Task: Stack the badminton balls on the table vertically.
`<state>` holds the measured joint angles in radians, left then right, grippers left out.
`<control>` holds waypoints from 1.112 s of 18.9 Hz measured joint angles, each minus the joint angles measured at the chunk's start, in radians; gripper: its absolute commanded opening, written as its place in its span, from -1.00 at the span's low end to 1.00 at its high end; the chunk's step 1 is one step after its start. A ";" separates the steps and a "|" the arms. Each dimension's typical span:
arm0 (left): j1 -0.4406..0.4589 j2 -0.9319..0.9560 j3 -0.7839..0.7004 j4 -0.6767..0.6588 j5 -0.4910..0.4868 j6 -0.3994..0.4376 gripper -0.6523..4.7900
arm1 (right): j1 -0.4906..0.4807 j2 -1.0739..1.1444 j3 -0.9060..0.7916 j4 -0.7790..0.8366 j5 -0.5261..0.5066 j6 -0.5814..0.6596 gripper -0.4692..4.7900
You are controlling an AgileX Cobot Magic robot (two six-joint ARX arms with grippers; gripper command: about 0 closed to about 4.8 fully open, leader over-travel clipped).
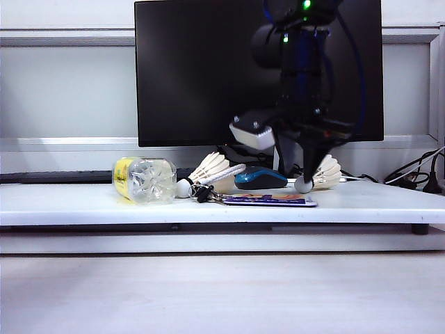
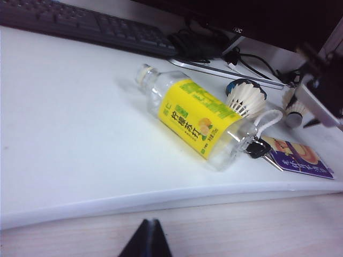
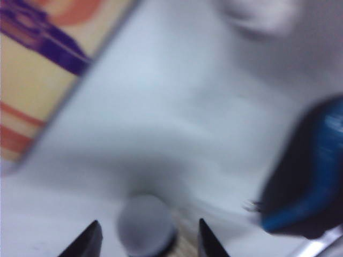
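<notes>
White bench (image 1: pixel 83 202) bearing two shuttlecocks; right end effector (image 3: pixel 149 238), jaws apart, straddles the right shuttlecock's (image 1: pixel 321 174) cork tip (image 3: pixel 144 222). Left end effector (image 2: pixel 146 241): shut, empty.

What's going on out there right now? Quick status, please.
Right gripper open, straddling right white feather shuttlecock's cork tip. Left gripper back off the white board. Second shuttlecock beside clear plastic bottle; blue mouse close.
</notes>
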<state>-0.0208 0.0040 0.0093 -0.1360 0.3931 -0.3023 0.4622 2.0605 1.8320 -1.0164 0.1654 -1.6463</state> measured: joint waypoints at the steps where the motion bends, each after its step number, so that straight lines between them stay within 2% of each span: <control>1: 0.000 0.000 0.000 0.000 0.000 0.003 -0.78 | -0.002 0.002 0.000 -0.004 0.009 0.000 0.07; 4: 0.000 0.000 0.000 0.000 0.000 0.011 -0.78 | -0.016 0.009 0.000 -0.005 0.043 -0.001 0.07; 17: 0.000 0.000 0.000 0.000 0.000 0.014 -0.78 | -0.043 0.021 0.001 -0.014 0.017 -0.001 0.04; 19: 0.000 0.000 0.000 0.000 0.000 0.014 -0.78 | -0.043 0.038 0.003 -0.045 0.019 -0.001 -0.07; 21: 0.000 0.000 0.000 0.000 0.000 0.014 -0.78 | -0.043 0.037 -0.006 -0.052 0.020 -0.002 -0.07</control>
<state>-0.0208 0.0040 0.0093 -0.1360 0.3927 -0.2878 0.4187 2.0979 1.8263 -1.0683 0.1852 -1.6478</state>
